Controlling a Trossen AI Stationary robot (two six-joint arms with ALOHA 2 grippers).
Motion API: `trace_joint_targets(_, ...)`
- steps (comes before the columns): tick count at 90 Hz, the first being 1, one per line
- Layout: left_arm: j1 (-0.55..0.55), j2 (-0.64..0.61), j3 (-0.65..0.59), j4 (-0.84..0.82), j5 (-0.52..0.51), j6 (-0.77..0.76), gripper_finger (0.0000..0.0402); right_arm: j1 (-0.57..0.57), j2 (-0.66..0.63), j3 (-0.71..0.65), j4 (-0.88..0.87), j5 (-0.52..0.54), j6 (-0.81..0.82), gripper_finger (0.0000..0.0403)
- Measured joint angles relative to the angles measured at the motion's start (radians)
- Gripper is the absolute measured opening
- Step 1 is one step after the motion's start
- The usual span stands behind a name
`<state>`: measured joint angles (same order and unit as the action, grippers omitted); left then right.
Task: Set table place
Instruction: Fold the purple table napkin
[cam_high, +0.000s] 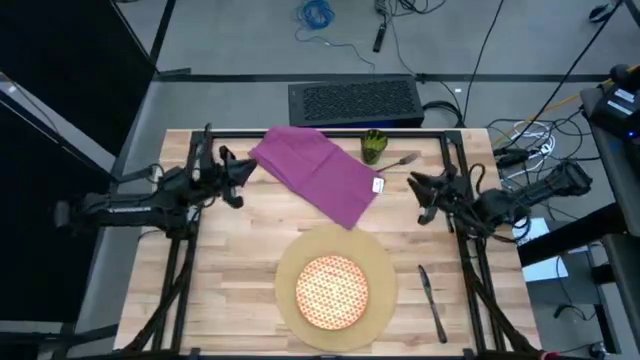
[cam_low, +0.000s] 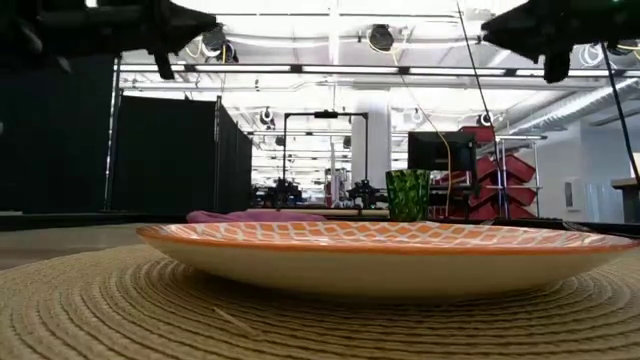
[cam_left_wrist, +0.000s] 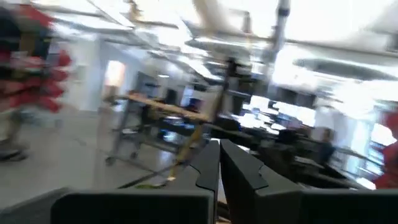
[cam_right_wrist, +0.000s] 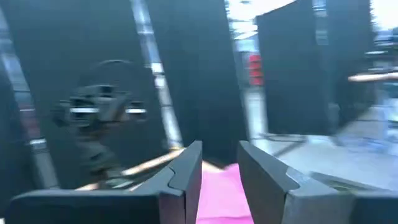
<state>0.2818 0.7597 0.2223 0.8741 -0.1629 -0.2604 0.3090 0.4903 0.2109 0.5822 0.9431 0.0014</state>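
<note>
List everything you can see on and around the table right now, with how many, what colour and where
Table: one, pale wood planks with black frame, fills the high view.
Mat: one, tan, round, near edge at the middle.
Plate: one, orange and white pattern, on the mat.
Napkin: one, purple, spread at the far middle, its corner reaching the mat.
Cup: one, green, far edge, right of the napkin.
Fork: one, metal, beside the cup.
Knife: one, metal, right of the mat.
Black box: one, on the floor behind the table.
Left gripper: dark, shut, at the napkin's left edge.
Right gripper: dark, open, right of the napkin, holding nothing.
</note>
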Motion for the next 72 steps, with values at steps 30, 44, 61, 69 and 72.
trace_joint_targets(30, 0.090, 0.272, 0.229, -0.290, -0.102, 0.035, 0.0000, -0.230, 0.044, 0.154, -0.510, -0.101, 0.298, 0.0191)
trace_joint_targets(44, 0.134, 0.255, 0.309, -0.411, -0.104, 0.084, 0.0000, -0.269, 0.057, 0.180, -0.435, -0.105, 0.229, 0.0231)
trace_joint_targets(61, 0.153, 0.293, 0.310, -0.594, -0.060, 0.010, 0.0000, -0.295, 0.086, 0.186, -0.500, -0.225, 0.365, 0.0234)
trace_joint_targets(69, 0.138, 0.380, 0.310, -0.586, 0.002, 0.008, 0.0000, -0.334, 0.135, 0.185, -0.568, -0.318, 0.459, 0.0224)
trace_joint_targets(72, 0.132, 0.418, 0.310, -0.556, 0.022, 0.013, 0.0000, -0.351, 0.159, 0.185, -0.573, -0.337, 0.478, 0.0219)
